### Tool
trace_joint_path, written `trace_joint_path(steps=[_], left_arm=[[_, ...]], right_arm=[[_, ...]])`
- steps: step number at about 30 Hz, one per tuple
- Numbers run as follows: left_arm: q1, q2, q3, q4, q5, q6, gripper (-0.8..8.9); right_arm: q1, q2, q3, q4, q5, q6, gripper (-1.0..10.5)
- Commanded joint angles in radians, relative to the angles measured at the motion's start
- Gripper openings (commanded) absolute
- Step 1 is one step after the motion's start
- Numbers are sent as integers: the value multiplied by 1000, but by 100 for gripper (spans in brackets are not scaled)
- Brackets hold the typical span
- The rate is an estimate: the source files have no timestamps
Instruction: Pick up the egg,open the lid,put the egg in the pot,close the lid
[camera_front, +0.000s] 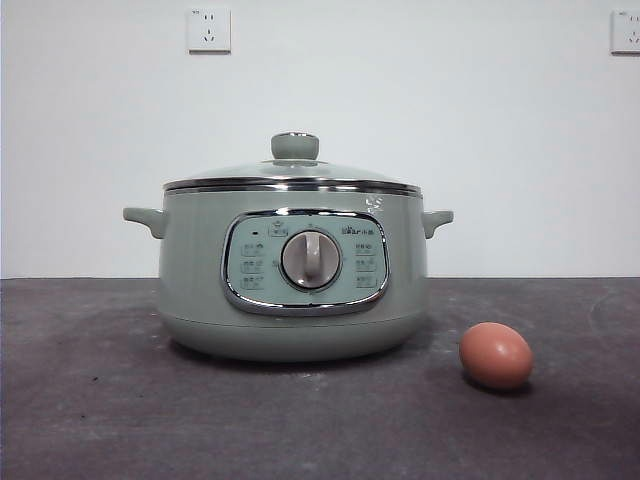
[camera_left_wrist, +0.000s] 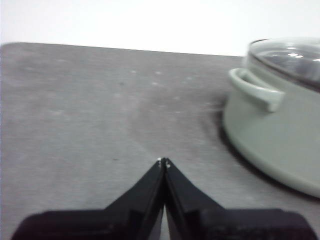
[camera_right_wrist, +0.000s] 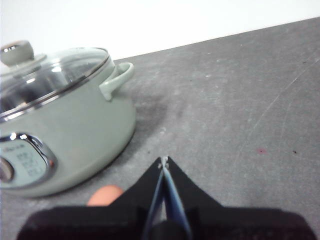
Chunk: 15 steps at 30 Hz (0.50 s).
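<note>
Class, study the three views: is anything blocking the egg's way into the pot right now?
Yes. The lid sits closed on the pot, covering its opening. The egg lies on the table beside the pot. The right gripper is shut, above the table near the egg.

I saw a sage-green pot (camera_front: 200, 290) with a chrome-framed panel (camera_front: 305, 262) and a beige dial (camera_front: 310, 259). Its lid (camera_front: 292, 172) was clear glass with a shiny steel rim and a green knob (camera_front: 295, 146). The egg (camera_front: 495, 355) was reddish-brown. The table (camera_front: 90, 400) was mottled dark grey, the wall (camera_front: 100, 120) white with white sockets (camera_front: 209, 30). Both grippers (camera_left_wrist: 163, 162) (camera_right_wrist: 163, 161) were black.
</note>
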<state>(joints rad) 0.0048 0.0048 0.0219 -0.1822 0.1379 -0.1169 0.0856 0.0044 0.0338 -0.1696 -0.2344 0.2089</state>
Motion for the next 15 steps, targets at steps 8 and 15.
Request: trace_joint_path(steps=[8,15], left_arm=[[3,7,164,-89,114,-99,-6],[3,67,314,-210,166,-92,-6]], right_arm=[[2,71,155,-11,-2,65,-12],[3,209,352,-171,-3,45,-12]])
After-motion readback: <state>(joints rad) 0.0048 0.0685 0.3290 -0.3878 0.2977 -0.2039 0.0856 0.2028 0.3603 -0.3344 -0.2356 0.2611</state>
